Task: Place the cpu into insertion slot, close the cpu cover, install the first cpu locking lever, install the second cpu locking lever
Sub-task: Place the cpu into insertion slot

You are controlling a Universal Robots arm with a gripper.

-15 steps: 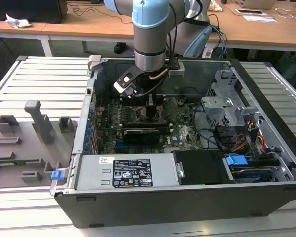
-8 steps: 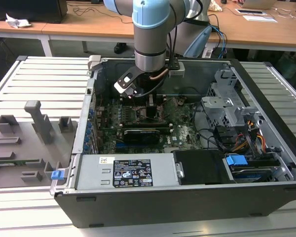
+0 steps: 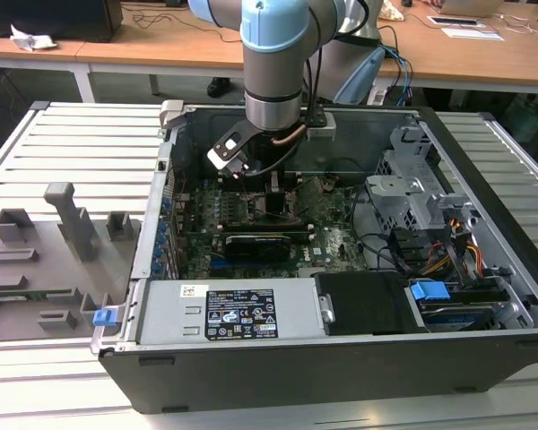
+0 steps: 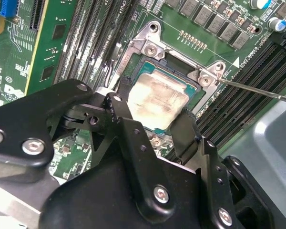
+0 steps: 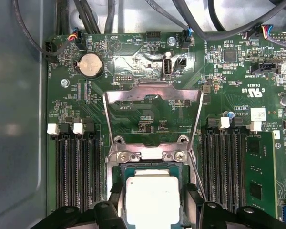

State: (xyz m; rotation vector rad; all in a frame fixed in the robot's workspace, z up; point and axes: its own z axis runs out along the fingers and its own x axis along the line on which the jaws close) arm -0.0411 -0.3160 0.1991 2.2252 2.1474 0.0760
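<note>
Black fingers (image 4: 118, 109) of the gripper (image 4: 150, 119) stand chip-width apart, open on opposite sides of the cpu (image 4: 157, 100), which lies inside the insertion slot (image 4: 174, 66). The first wrist view adds the cpu cover (image 5: 152, 94) swung up, open, beyond the slot; the second wrist view shows a thin locking lever (image 4: 257, 91) running out from the slot's corner. Memory slots (image 5: 76, 167) flank the socket, and the exterior view has the arm (image 3: 273, 54) reaching down into the open computer case (image 3: 484, 206).

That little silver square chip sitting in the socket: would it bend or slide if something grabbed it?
The cpu probably stays stiff: its top is a flat metal plate. That smooth metal likely makes it slippery to pinch. Lying flat in the insertion slot, it should neither roll nor tip.
</note>
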